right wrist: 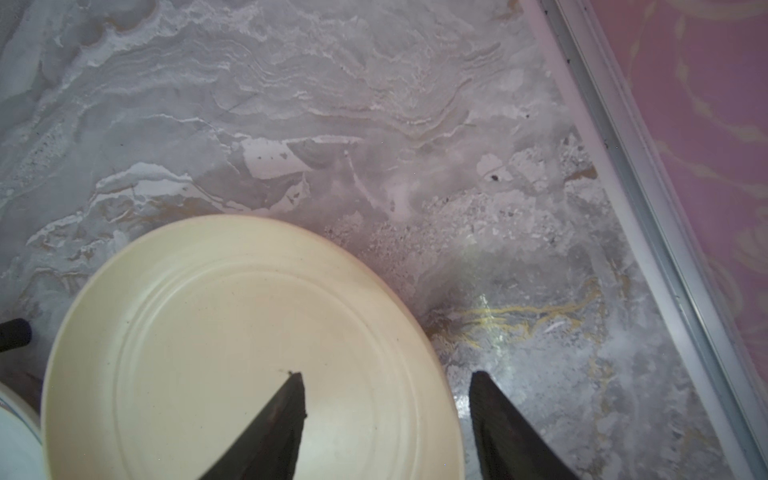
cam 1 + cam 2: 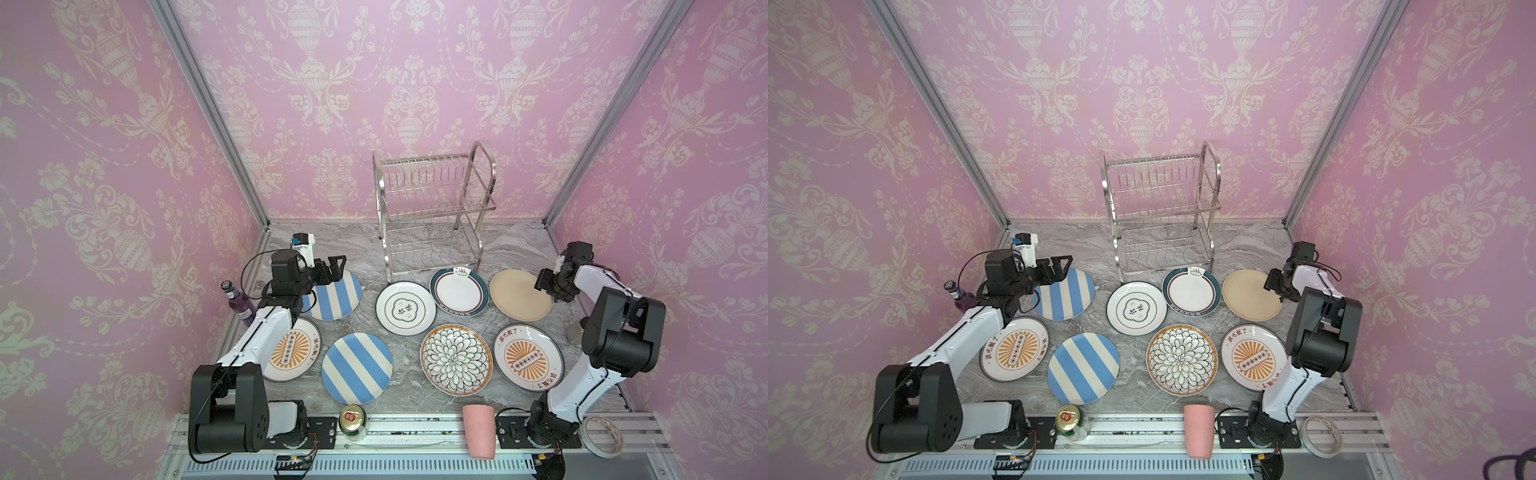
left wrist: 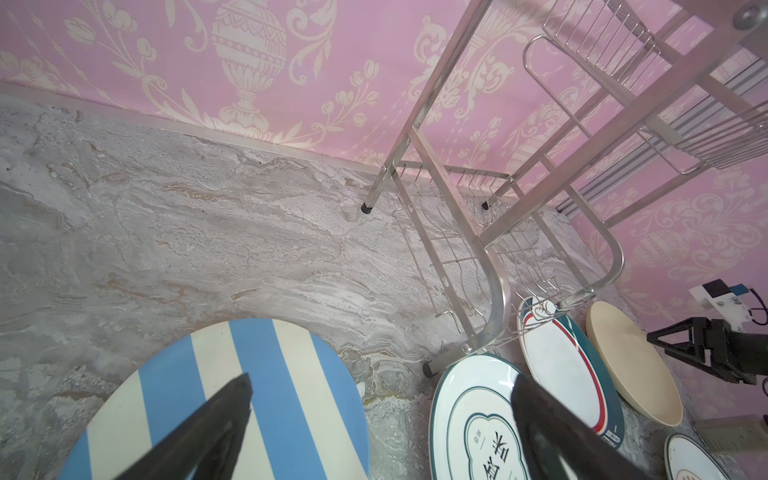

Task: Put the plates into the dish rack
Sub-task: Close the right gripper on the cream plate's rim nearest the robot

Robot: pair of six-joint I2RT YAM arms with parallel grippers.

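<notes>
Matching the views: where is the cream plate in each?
Top view: cream plate, right of the teal-rimmed plate.
Top view: cream plate, same spot.
Left wrist: cream plate between teal-rimmed plate and right claw.
Right wrist: cream plate under the right claw.
Shared landmark: right claw at its rim.

Reading 该吃饭了 in red along the far rim of the right orange-sunburst plate [image 2: 528, 357], repeating upside down on the near rim. Showing likewise on the left orange-sunburst plate [image 2: 1015, 350]. Showing two dark green Chinese characters mid cloud-outline plate [image 3: 478, 428], not surely legible. Blurring beyond reading on the bottle [image 2: 239, 301] label.
</notes>
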